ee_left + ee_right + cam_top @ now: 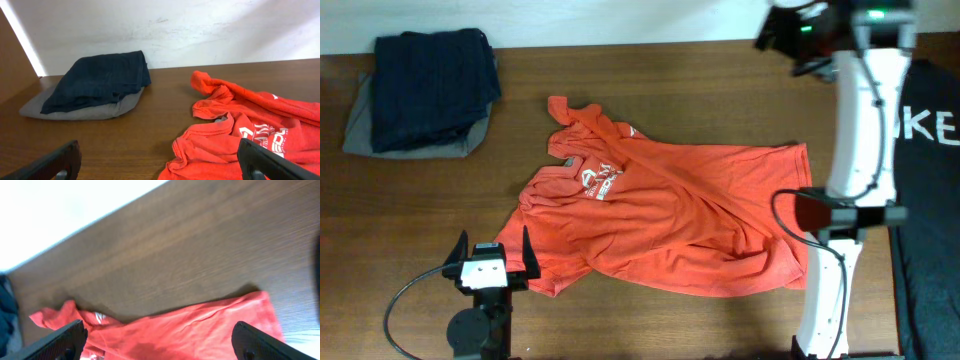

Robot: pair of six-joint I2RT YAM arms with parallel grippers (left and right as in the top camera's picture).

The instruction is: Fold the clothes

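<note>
A: Where is the shirt [670, 220]?

B: Around the middle of the table [720, 70], rumpled and not yet folded. A dark stack [430, 85] sits at the far left corner, well apart. A black cloth [930, 130] lies just off its right end.

A: And the pincers?

B: Both are released and empty. The left pincer [494, 240] sits low at the shirt's near-left edge. The right pincer [157, 326] hangs high over the far side, its jaws wide with only cloth and wood far beneath.

A: What could go wrong from here?

B: The biggest risk is that the whole shirt drags. Pulling one end across the wood would probably slide the body along and skew the fold. Next is the ridge [690, 185], a long crease running slantwise over the body. Folding over it would likely lock the wrinkle in. Then there's the sleeve [575, 115], bunched at the far left, which could get tucked inside. Smallest is a pinch that takes only the top layer and leaves the lower one behind.

A: Which way does it point?

B: Its long axis runs left to right across the table, slightly tilted. The collar [565, 150] end points far-left toward the dark stack. The hem [795, 165] closes the right end near the black cloth. The logo [600, 182] faces up just below the collar.
</note>
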